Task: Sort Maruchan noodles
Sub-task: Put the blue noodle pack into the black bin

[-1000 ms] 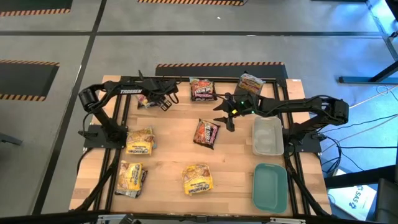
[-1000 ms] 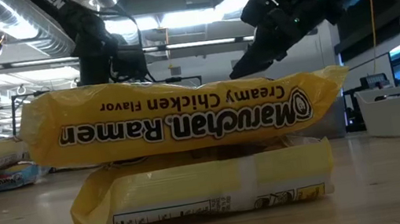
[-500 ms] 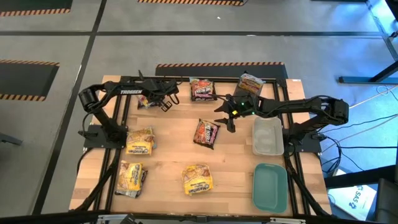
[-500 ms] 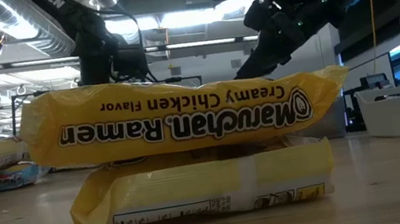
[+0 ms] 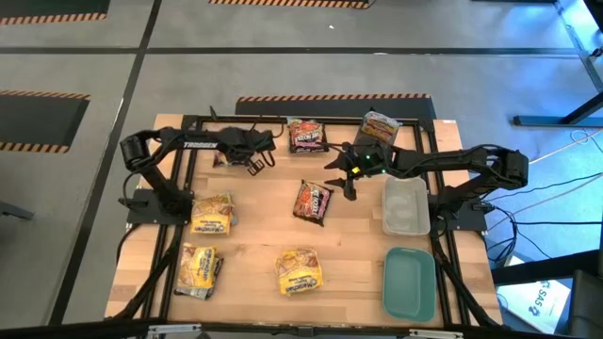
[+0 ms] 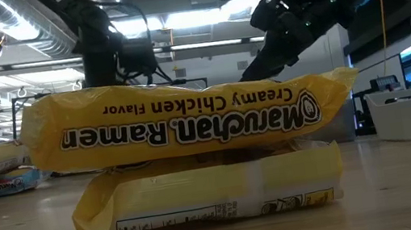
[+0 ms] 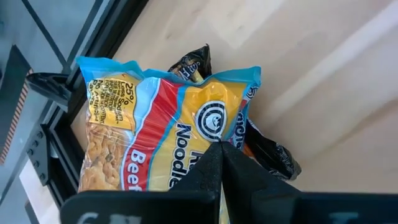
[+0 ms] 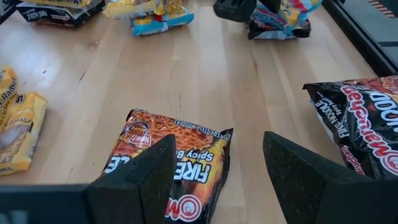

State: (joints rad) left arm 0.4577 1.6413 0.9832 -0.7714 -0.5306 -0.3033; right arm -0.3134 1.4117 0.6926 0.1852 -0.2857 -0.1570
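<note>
A blue-edged yellow and red noodle packet (image 7: 161,124) lies over a dark packet (image 7: 270,155) at the table's far left (image 5: 220,157). My left gripper (image 7: 219,148) is over it, shut on it. My right gripper (image 8: 214,180) hovers open near the table's middle (image 5: 347,182), above a dark Fire Spicy packet (image 8: 177,152) (image 5: 313,201). Another dark packet (image 5: 306,137) and an orange one (image 5: 380,125) lie at the far edge. Yellow packets (image 5: 212,214) (image 5: 199,270) (image 5: 299,271) lie on the near half. My left gripper has its fingertips (image 7: 211,163) closed together on the packet's printed top face (image 7: 208,127), near the middle of one edge, coming from above at a slant. The fingers themselves hide the pinched film. Whether the packet is clear of the dark packet below, I cannot tell.
A clear tray (image 5: 406,205) and a teal tray (image 5: 409,282) stand along the right side. Black frame rails (image 5: 283,120) run around the table. In the low view two stacked yellow packets (image 6: 191,125) fill the front.
My left gripper has gone a little toward the table's right edge, staying over the far-left packets.
</note>
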